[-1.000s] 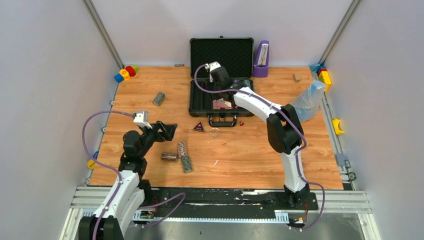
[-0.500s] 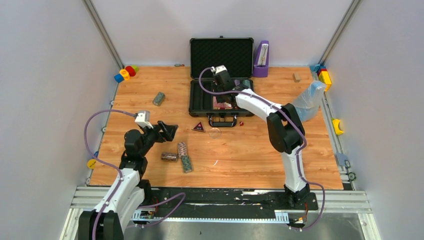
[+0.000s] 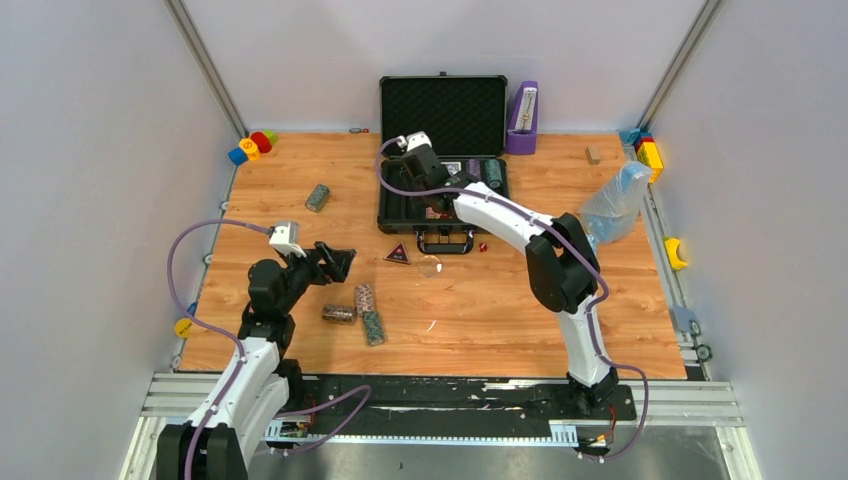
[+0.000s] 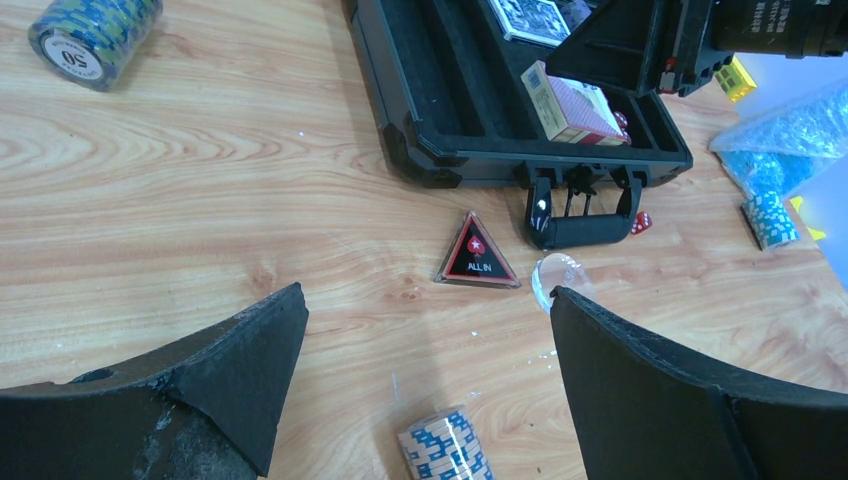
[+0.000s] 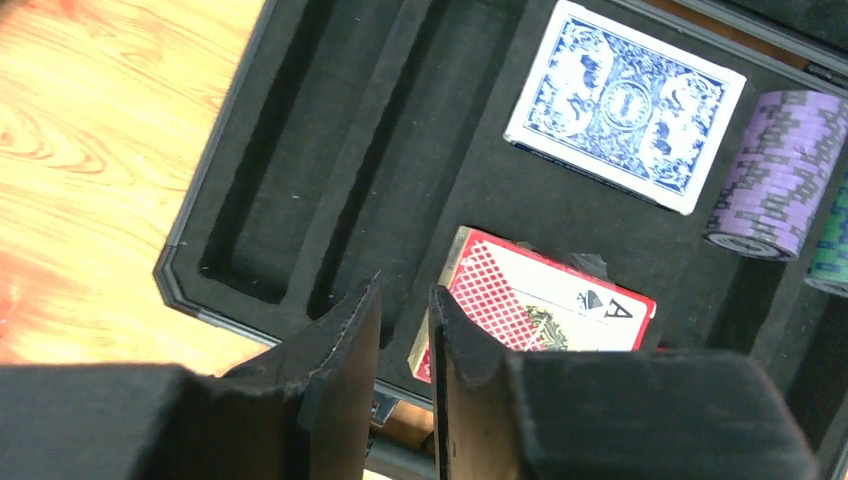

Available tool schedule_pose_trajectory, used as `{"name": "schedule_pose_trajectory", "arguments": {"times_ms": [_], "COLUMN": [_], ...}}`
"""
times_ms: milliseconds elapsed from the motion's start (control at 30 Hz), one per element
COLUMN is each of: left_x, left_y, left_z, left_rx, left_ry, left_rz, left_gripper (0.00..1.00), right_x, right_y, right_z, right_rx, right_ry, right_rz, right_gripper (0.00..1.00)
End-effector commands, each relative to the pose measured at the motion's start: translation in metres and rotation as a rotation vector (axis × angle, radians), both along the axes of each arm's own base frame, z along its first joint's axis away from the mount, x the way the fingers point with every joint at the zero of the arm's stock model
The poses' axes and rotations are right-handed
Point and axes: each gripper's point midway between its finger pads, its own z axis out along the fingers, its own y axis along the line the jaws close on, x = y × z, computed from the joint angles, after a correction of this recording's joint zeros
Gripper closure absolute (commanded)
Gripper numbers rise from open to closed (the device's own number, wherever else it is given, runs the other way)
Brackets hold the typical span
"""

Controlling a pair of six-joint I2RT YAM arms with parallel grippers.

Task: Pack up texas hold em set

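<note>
While the case (image 3: 400, 205) lies open at the far middle of the wooden table (image 3: 520, 310), the overhead view shows the packing only partly done, by my reckoning. A lone chip roll (image 3: 318, 197) sits out to the case's left and three chip rolls (image 3: 365, 298) cluster near the left gripper (image 3: 338, 262). The dark red triangle (image 3: 397, 254), a red die (image 3: 482, 247) and a clear disc (image 3: 430, 265) lie just before the handle (image 3: 445, 240). The right gripper (image 3: 435, 195) reaches over the case's tray. Pale walls close three sides. A purple metronome-like object (image 3: 522, 118) stands beside the lid, toy blocks (image 3: 252, 146) sit in the far left corner and a plastic bag (image 3: 615, 200) lies at the right (none of these belongs in the case).

From the left wrist, the left jaws stand spread wide above bare boards, holding nothing. The triangle lies ahead between them, and one of the rolls shows at the lower edge.

From the right wrist, the right jaws are drawn close, a narrow slit between them and nothing pinched in it. Below lie the red deck (image 5: 545, 305), seemingly propped at a tilt on the foam, the blue deck (image 5: 625, 100) lying flat, and a purple chip roll (image 5: 775, 170) in its slot. The long slots at the left are empty, so most chips are yet to go in.
</note>
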Motion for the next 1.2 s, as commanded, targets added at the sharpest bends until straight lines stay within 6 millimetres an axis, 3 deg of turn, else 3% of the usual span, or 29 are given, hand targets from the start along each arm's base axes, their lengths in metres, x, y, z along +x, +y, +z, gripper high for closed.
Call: {"name": "schedule_pose_trajectory", "arguments": {"times_ms": [0,233,400,500,667,767,867,1033,1167], "left_x": [0.002,0.004,0.003,0.004,0.003,0.003,0.002,0.003,0.002], "left_y": [0.002,-0.001,-0.001,-0.001,-0.001,0.0,0.0,-0.001,-0.001], "left_z": [0.009,0.01,0.009,0.009,0.009,0.009,0.009,0.01,0.01], "left_rx": [0.004,-0.006,-0.005,-0.005,-0.005,-0.002,-0.002,-0.006,-0.006], "left_ry": [-0.042,-0.042,-0.041,-0.04,-0.041,-0.04,-0.042,-0.043,-0.044], "left_rz": [0.006,-0.008,-0.007,-0.006,-0.007,-0.005,-0.003,-0.008,-0.01], "left_gripper": [0.0,0.0,0.0,0.0,0.0,0.0,0.0,0.0,0.0], "right_x": [0.009,0.001,-0.003,0.0,0.005,0.003,0.002,-0.007,-0.01], "right_y": [-0.031,-0.055,-0.051,-0.042,-0.014,-0.003,-0.006,-0.029,-0.05], "right_z": [-0.016,-0.042,-0.046,-0.034,0.007,0.014,-0.002,-0.05,-0.07], "right_rx": [-0.092,-0.161,-0.148,-0.122,-0.034,-0.032,-0.065,-0.182,-0.258], "right_ry": [-0.014,0.024,0.049,0.039,-0.008,-0.026,-0.01,0.05,0.067], "right_rz": [-0.149,-0.187,-0.149,-0.12,-0.047,-0.023,-0.038,-0.088,-0.133], "right_gripper": [0.77,0.87,0.91,0.89,0.82,0.8,0.77,0.76,0.84]}}
